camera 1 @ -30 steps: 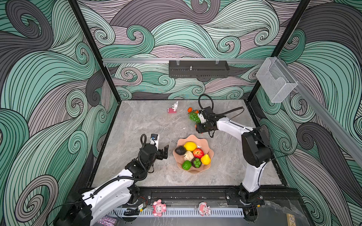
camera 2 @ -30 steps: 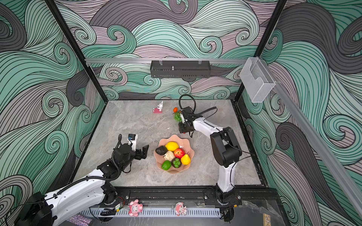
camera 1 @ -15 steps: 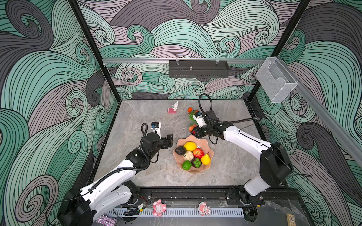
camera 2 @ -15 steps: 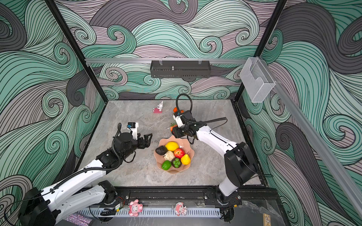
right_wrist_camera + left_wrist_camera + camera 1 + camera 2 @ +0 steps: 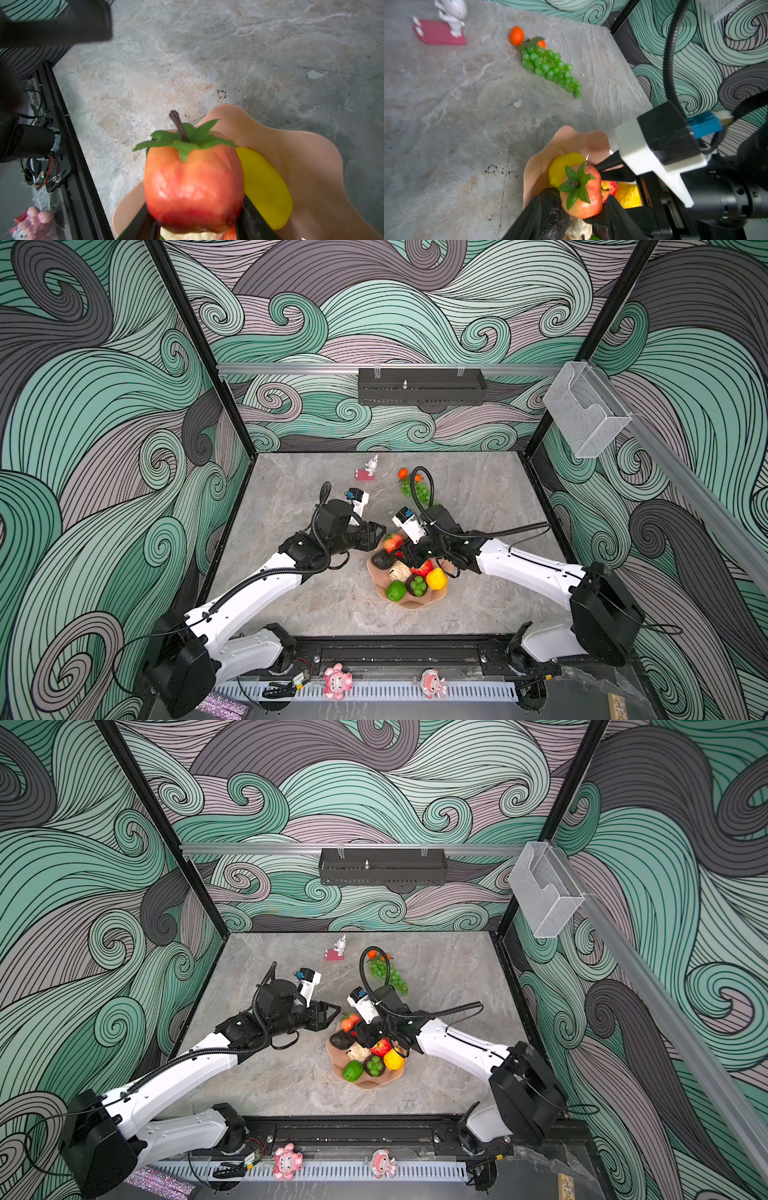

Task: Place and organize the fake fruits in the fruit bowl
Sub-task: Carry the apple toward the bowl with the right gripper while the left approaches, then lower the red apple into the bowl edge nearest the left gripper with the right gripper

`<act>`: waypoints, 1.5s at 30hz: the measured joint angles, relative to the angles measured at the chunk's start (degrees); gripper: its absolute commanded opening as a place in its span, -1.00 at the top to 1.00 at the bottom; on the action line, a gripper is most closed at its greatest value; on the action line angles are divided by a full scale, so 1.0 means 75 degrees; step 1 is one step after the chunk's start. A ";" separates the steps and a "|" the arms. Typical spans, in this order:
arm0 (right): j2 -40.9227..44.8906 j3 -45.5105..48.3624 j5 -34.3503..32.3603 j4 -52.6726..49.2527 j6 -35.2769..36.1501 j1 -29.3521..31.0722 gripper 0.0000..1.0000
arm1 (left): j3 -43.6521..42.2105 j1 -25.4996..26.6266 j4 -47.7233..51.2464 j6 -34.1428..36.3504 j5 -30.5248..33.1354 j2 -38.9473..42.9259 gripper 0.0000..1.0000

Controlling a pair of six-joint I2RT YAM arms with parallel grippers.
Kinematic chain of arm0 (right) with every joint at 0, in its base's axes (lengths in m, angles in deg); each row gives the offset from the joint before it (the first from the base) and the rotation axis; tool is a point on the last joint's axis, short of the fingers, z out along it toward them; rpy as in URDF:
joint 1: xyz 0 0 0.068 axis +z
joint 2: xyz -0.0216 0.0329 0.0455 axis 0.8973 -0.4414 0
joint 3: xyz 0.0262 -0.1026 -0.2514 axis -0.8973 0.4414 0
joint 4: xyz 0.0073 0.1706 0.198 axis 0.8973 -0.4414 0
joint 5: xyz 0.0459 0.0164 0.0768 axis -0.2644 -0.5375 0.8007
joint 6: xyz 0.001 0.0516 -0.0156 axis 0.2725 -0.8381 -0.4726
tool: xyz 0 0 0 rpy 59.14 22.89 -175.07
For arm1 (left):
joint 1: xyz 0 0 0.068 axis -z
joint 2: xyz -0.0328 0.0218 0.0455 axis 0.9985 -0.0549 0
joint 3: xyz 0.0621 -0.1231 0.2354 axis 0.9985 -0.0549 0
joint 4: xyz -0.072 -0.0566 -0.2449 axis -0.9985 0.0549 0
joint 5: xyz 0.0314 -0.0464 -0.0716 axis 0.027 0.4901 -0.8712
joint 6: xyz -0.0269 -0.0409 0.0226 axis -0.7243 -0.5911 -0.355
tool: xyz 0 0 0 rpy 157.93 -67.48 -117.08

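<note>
The salmon-pink fruit bowl (image 5: pixel 415 605) (image 5: pixel 370 1086) holds an avocado (image 5: pixel 380 560), a cream knobbly fruit (image 5: pixel 400 572), a lime (image 5: pixel 395 590), a lemon (image 5: pixel 435 578) and others. My right gripper (image 5: pixel 400 549) (image 5: pixel 195 226) is shut on a red-orange apple (image 5: pixel 392 541) (image 5: pixel 193 187) with green leaves, just above the bowl's back-left part. My left gripper (image 5: pixel 376 533) (image 5: pixel 574 199) is at the bowl's left rim, jaws apart, with the avocado and the held apple showing between them. A green grape bunch (image 5: pixel 417 489) (image 5: pixel 550 66) and two small oranges (image 5: pixel 402 473) (image 5: pixel 516 35) lie on the table behind.
A pink-and-white rabbit figurine (image 5: pixel 368 469) stands at the back. The right arm's cable loops over the grapes. A black tray (image 5: pixel 419 385) and a clear basket (image 5: pixel 582 414) hang on the walls. Two pink dolls (image 5: pixel 337 681) sit on the front rail.
My right gripper carried the apple from the back pile to above the bowl. My left arm reached toward the bowl's left rim and its jaws narrowed.
</note>
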 measured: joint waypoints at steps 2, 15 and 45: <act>0.0012 0.0102 -0.0006 0.0184 0.0009 0.0093 0.02 | 0.0000 -0.0006 0.0160 0.0026 -0.0184 -0.0093 0.11; 0.0262 0.0338 -0.0117 0.0723 0.0012 0.0361 0.04 | 0.0248 -0.0009 0.0589 -0.0111 -0.0734 -0.0402 0.48; 0.0303 0.0382 -0.0326 0.0775 0.0064 0.0705 0.06 | -0.0420 -0.0178 0.0079 -0.0603 -0.0498 0.0178 0.40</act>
